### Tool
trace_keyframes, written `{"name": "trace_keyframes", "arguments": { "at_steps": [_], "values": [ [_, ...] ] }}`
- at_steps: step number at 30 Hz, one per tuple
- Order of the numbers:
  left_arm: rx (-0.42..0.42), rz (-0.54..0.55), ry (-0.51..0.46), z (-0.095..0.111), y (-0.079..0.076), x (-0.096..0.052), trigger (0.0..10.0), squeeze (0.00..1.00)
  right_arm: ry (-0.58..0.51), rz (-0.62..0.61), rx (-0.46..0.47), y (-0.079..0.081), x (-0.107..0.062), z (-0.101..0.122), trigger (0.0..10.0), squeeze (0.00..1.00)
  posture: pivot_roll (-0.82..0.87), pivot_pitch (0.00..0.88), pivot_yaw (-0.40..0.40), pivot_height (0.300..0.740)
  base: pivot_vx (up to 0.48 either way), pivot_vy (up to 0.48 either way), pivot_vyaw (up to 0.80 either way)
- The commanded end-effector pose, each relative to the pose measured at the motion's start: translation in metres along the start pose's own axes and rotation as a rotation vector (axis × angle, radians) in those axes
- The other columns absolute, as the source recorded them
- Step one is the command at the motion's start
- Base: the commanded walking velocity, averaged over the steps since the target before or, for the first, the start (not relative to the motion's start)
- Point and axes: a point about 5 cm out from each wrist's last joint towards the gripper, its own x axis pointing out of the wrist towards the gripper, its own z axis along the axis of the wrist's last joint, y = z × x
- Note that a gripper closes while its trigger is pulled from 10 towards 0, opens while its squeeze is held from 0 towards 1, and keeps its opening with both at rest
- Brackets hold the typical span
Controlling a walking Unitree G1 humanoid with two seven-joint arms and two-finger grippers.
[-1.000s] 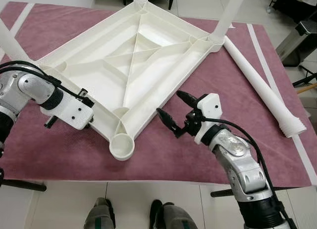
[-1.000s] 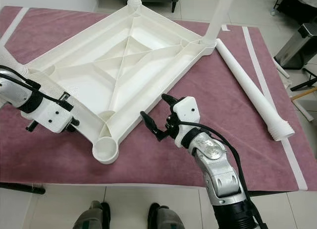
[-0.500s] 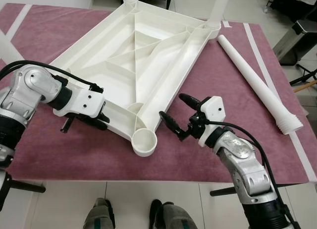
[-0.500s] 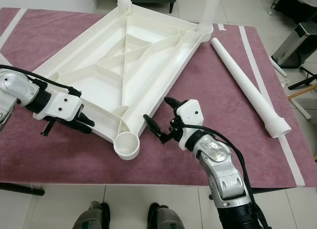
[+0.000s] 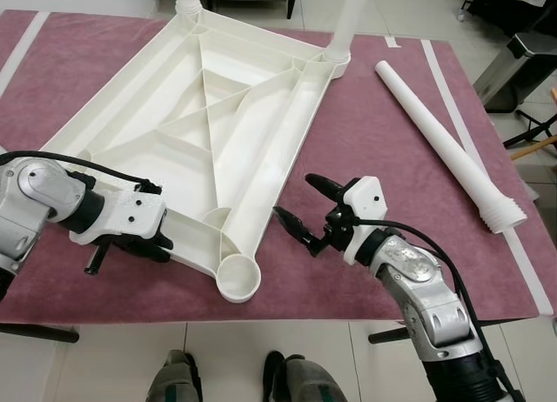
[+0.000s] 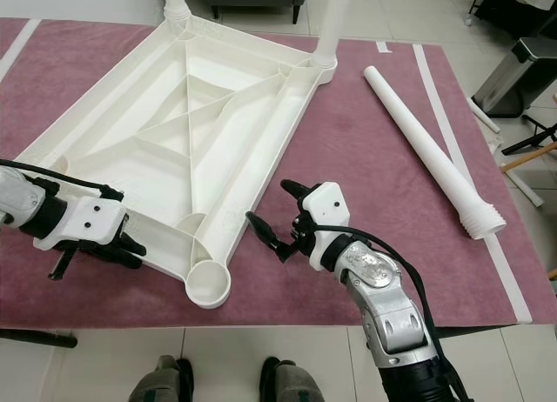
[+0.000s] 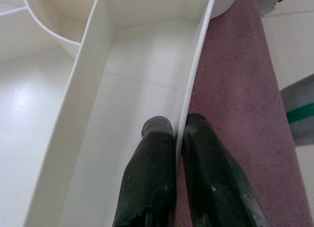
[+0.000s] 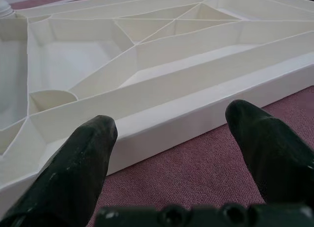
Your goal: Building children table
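Underneath everything, a maroon cloth covers the work surface, and the white tabletop lies upside down on it, ribs showing. Two fitted legs at its far corners are cut off by the frame's top. One loose leg lies apart. Left gripper pinches the tabletop's thin near rim; right gripper hovers beside it, jaws spread.

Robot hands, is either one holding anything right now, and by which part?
The left hand pinches the thin side wall of the upturned white tabletop, near its empty corner socket. The right hand is open, holding nothing.
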Motion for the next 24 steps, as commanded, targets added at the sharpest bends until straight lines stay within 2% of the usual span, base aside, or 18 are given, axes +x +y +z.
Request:
{"name": "trace_keyframes", "arguments": {
  "at_steps": [1,4,9,10,13,14,15,16,17,19,24],
  "values": [
    [-0.166,0.248,-0.072,-0.007,0.007,-0.004,0.0,0.0,0.017,-0.006,0.005,0.0,0.0,-0.004,10.0,0.0,0.14,0.201,-0.002,0.74,0.0,0.0,0.0],
    [-0.202,0.28,-0.125,0.002,0.011,-0.004,0.0,0.0,0.016,-0.007,0.005,0.0,0.0,-0.004,10.0,0.0,0.15,0.203,-0.005,0.74,0.0,0.0,0.0],
    [-0.219,0.288,-0.151,0.007,0.013,-0.005,0.0,0.0,0.016,-0.007,0.006,0.0,0.001,-0.004,10.0,0.0,0.15,0.203,-0.005,0.74,0.0,0.0,0.0],
    [-0.235,0.295,-0.189,0.017,0.018,-0.005,0.0,0.0,0.014,-0.007,0.006,0.0,0.001,-0.004,10.0,0.0,0.15,0.202,-0.002,0.74,0.0,0.0,0.0],
    [-0.236,0.291,-0.215,0.027,0.021,-0.002,0.0,0.0,0.013,-0.008,0.006,0.0,0.002,-0.004,10.0,0.0,0.15,0.2,0.002,0.74,0.0,0.0,0.0],
    [-0.231,0.28,-0.229,0.035,0.022,0.004,0.0,0.0,0.012,-0.009,0.007,0.0,0.003,-0.004,10.0,0.0,0.15,0.199,0.007,0.74,0.0,0.0,0.0],
    [-0.231,0.28,-0.229,0.035,0.022,0.004,0.0,0.0,0.012,-0.009,0.007,0.0,0.003,-0.004,10.0,0.0,0.15,0.199,0.007,0.74,0.0,0.0,0.0],
    [-0.24,0.26,-0.241,0.041,0.021,0.013,0.0,0.0,0.012,-0.013,0.006,0.0,0.003,-0.005,10.0,0.0,0.15,0.198,0.011,0.74,0.0,0.0,0.0],
    [-0.24,0.26,-0.241,0.041,0.021,0.013,0.0,0.0,0.012,-0.013,0.006,0.0,0.003,-0.005,10.0,0.0,0.15,0.198,0.011,0.74,0.0,0.0,0.0],
    [-0.257,0.258,-0.269,0.054,0.024,0.036,0.0,0.0,0.011,-0.022,0.005,0.0,0.003,-0.005,10.0,0.0,0.16,0.199,0.011,0.74,0.0,0.0,0.0],
    [-0.236,0.316,-0.265,0.066,0.039,0.049,0.0,0.0,0.014,-0.016,-0.024,-0.002,0.003,-0.004,10.0,0.0,0.16,0.197,0.009,0.74,0.0,0.0,0.0]
  ]
}}
